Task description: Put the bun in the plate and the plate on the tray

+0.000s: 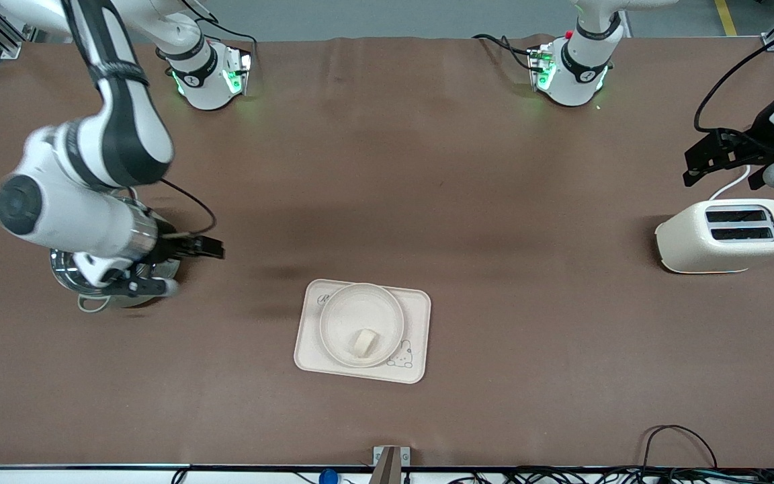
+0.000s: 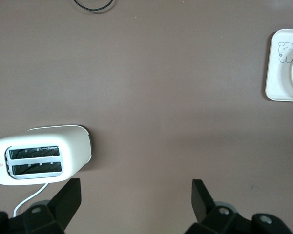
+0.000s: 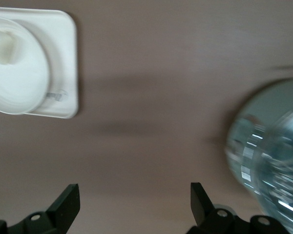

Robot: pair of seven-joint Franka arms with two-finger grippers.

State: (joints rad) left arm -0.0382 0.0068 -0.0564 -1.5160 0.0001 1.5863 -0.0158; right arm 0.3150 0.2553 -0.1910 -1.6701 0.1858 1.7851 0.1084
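Note:
The bun [image 1: 363, 343] lies in the round plate [image 1: 333, 309], and the plate sits on the cream tray [image 1: 416, 316] with the bear drawing, near the front middle of the table. The right wrist view shows the bun [image 3: 5, 41], the plate [image 3: 29, 83] and the tray [image 3: 66, 63]. My right gripper [image 1: 182, 269] is open and empty, over the table beside a metal pot toward the right arm's end. My left gripper [image 1: 723, 168] is open and empty above the table near the toaster. The tray's corner [image 2: 281, 73] shows in the left wrist view.
A shiny metal pot [image 1: 68, 272] stands under the right arm's wrist and also shows in the right wrist view [image 3: 268, 156]. A cream toaster [image 1: 726, 235] stands at the left arm's end and shows in the left wrist view [image 2: 39, 158]. Cables [image 1: 676, 437] lie at the front edge.

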